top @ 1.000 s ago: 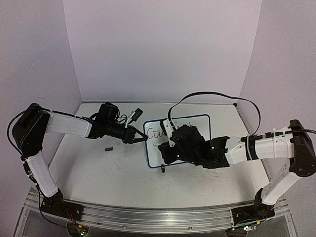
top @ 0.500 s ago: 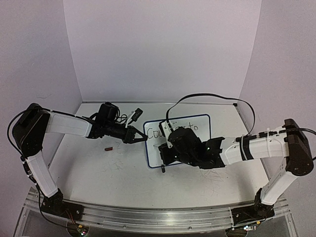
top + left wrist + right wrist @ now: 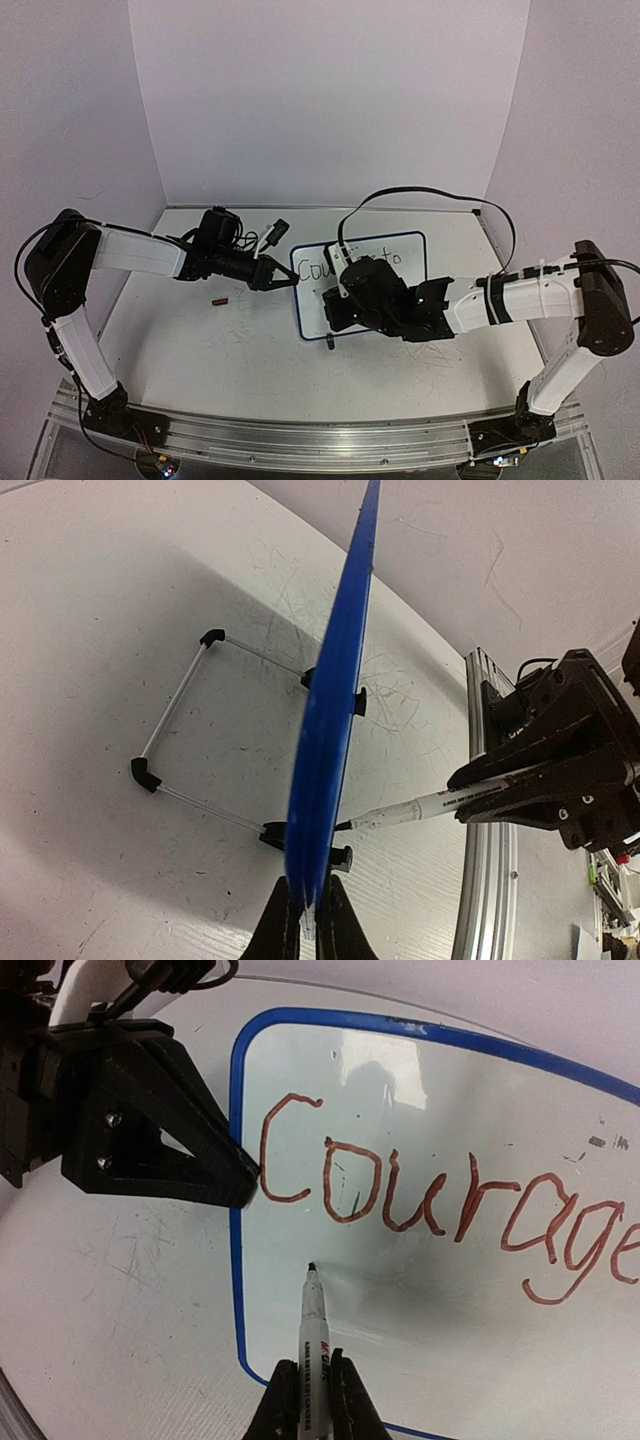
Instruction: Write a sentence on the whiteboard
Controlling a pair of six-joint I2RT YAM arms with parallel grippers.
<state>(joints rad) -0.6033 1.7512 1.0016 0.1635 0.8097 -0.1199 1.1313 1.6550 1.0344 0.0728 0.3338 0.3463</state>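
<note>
The whiteboard stands propped on its wire stand, blue frame around a white face. My left gripper is shut on its left edge; the left wrist view shows the blue edge pinched between the fingers. My right gripper is shut on a white marker. The marker's dark tip is at the board face, below the "o". The sentence reads "Courage" in reddish-brown in the right wrist view. In the top view "Cou" and "to" show; my right wrist hides the rest.
A small red marker cap lies on the table left of the board. The board's wire stand reaches out behind it. An aluminium rail runs along the near edge. A black cable loops above the right arm.
My right wrist and marker have shifted slightly left along the board. The left arm and the board have stayed put.
</note>
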